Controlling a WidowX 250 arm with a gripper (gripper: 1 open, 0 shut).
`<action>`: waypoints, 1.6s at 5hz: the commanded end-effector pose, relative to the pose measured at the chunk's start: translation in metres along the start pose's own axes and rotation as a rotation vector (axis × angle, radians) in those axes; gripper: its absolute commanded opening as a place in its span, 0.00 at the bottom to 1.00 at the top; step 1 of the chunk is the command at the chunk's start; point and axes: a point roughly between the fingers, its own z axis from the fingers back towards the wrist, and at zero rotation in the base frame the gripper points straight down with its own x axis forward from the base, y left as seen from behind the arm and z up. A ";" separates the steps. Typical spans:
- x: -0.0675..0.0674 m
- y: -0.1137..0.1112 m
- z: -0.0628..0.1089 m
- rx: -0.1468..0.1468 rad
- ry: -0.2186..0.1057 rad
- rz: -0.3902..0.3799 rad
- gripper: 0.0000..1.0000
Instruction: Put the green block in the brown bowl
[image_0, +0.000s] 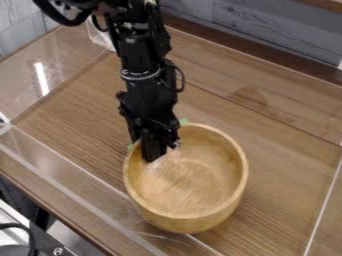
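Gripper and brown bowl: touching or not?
Cannot tell. In the camera view the gripper overlaps the rim of the brown bowl, but no contact or gap shows.

The bowl (187, 185) lies on the table (74, 125).
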 end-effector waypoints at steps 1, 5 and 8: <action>0.009 -0.004 0.022 0.017 -0.057 -0.011 0.00; 0.010 -0.012 0.038 -0.003 -0.058 0.012 0.00; 0.010 -0.017 0.044 -0.015 -0.054 0.029 0.00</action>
